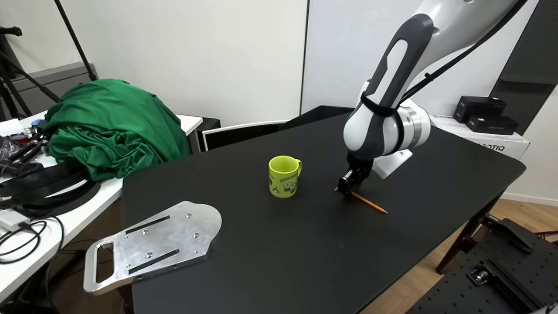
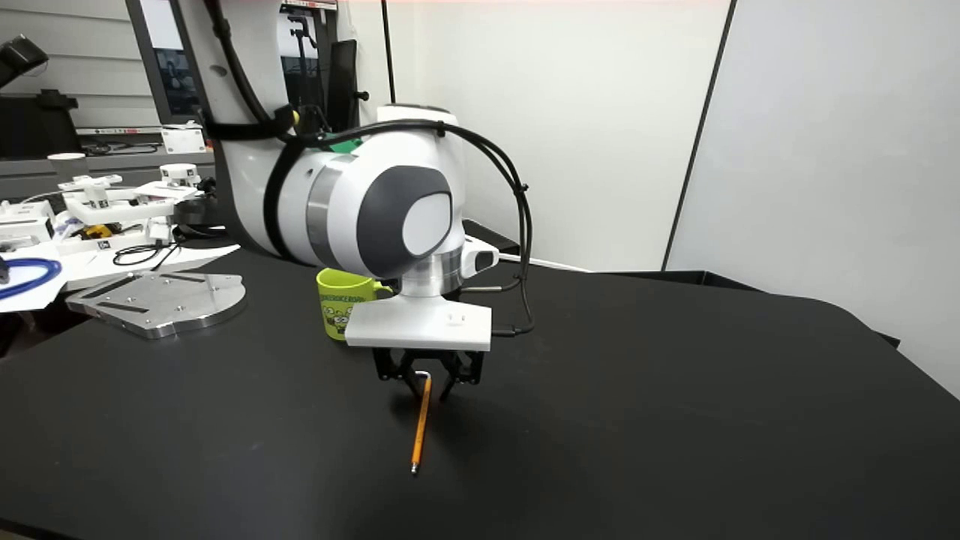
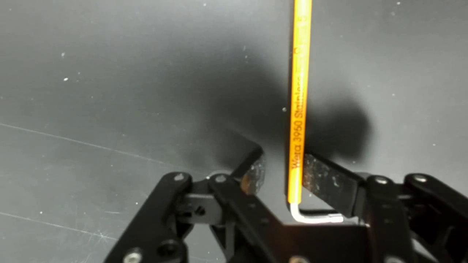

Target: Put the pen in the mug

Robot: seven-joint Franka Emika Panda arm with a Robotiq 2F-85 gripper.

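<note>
The pen (image 1: 369, 203) is a thin orange rod with a bent silver end, lying flat on the black table. It also shows in an exterior view (image 2: 422, 424) and in the wrist view (image 3: 299, 109). My gripper (image 3: 283, 160) is open and low at the table, its fingers on either side of the pen near the bent end. The right finger in the wrist view is at or very near the pen; the left one is apart. The gripper also shows in both exterior views (image 1: 347, 188) (image 2: 431, 395). The lime mug (image 1: 283, 181) stands upright, partly hidden by the arm in an exterior view (image 2: 337, 309).
A silver metal plate (image 1: 174, 237) with a handle slot lies at the table edge, also seen in an exterior view (image 2: 165, 300). A green cloth (image 1: 113, 126) and cables lie on a white side table. A white box (image 1: 501, 141) stands beyond the table.
</note>
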